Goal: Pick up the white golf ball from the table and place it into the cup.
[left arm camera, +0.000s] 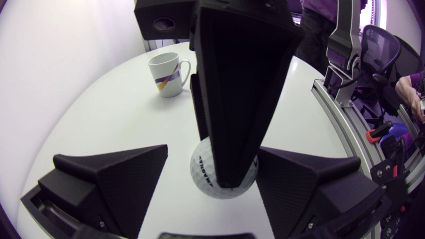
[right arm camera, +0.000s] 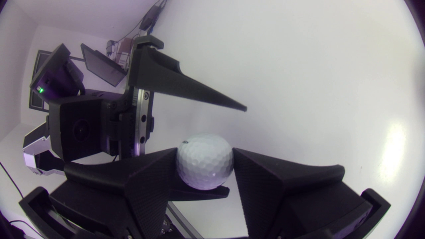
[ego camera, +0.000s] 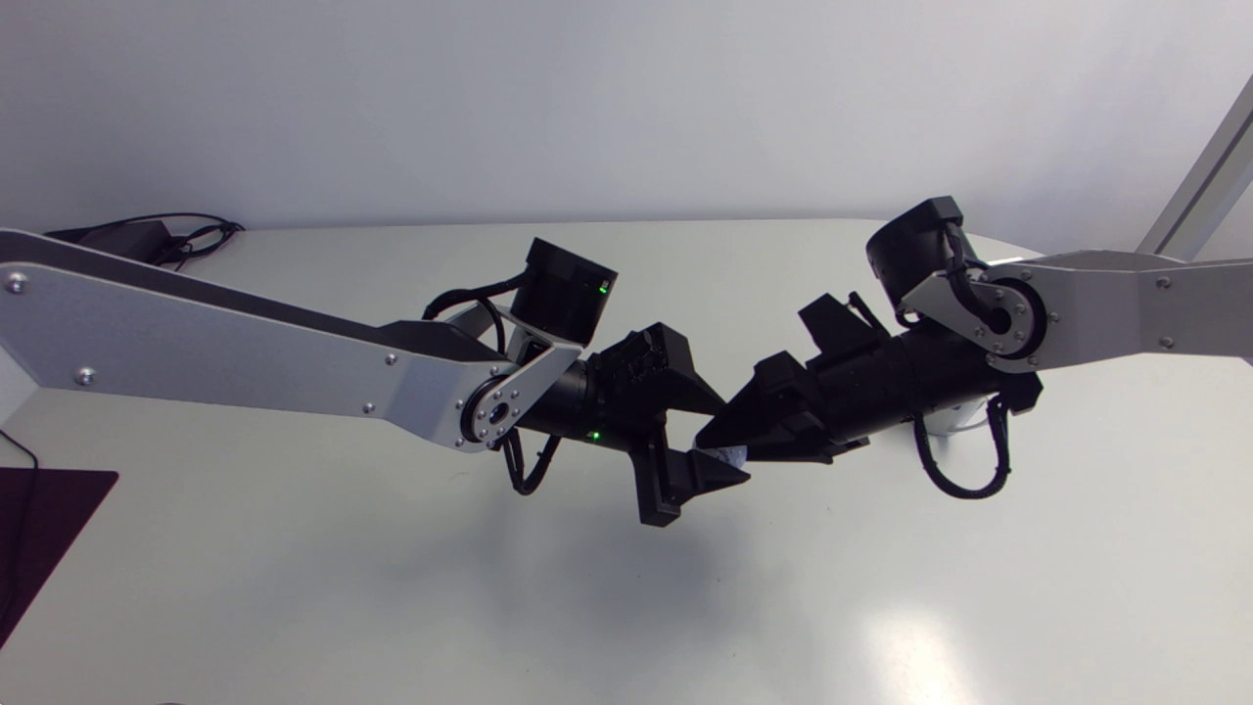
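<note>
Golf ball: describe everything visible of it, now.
The golf ball is white, round and dimpled, looks like hard glossy plastic, with dark print on one side. The right gripper is shut on it, one finger against each side. The left gripper stands open astride it; one of its fingers lies just beside the ball, contact unclear. The ball is held up off the table. The mug stands well apart.

Place: a robotics lab or test room.
Arms: a silver-grey left arm (ego camera: pixel 196 343) and right arm (ego camera: pixel 1126 304), with black joints, hung over one bench.
Bench: the bench (ego camera: pixel 294 587) was plain white.
Edge: an aluminium rail (left arm camera: pixel 345 122) ran along it.
Corner: a black power brick (ego camera: pixel 137 238) with cables lay there.
</note>
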You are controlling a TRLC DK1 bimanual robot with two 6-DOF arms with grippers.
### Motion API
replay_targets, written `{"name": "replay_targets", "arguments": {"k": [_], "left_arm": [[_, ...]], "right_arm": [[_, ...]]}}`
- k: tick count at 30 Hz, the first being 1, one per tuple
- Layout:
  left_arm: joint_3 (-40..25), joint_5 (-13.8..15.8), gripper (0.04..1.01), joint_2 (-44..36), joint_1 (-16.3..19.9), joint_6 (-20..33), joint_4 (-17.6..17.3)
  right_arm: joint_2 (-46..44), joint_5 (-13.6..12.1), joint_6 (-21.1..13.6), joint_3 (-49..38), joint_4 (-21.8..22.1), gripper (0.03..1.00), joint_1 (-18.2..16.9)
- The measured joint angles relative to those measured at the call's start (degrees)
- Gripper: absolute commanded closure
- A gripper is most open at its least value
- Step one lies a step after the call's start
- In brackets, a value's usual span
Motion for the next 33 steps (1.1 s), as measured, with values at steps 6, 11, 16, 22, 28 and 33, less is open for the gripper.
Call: {"name": "replay_targets", "arguments": {"k": [6, 11, 16, 22, 28, 33], "left_arm": [[0.02, -0.79, 0.049, 0.0, 0.35, -0.09, 0.04], [-0.87, -1.09, 0.049, -1.27, 2.4, -0.09, -0.59], [-3.58, -5.95, 0.049, -6.58, 4.85, -0.09, -1.92], [-4.02, -13.42, 0.049, -11.3, 11.28, -1.84, -2.23], [-5.03, -23.67, 0.049, -13.64, 18.78, -5.84, -2.16], [-7.87, -32.79, 0.049, -14.95, 21.75, -9.53, 0.55]], "right_arm": [[-0.33, 0.22, 0.0, -0.15, 0.0, 0.636, -2.01], [-0.26, 2.19, -1.01, 0.0, 0.02, 0.636, -8.33], [0.57, 5.44, -3.96, 1.88, -0.07, 0.634, -14.34], [0.63, 12.74, -7.23, 6.58, -0.2, 0.634, -18.58], [0.63, 21.24, -10.88, 7.63, 2.89, 0.633, -22.23], [0.83, 28.22, -13.77, 7.08, 10.43, 0.633, -24.2]]}}
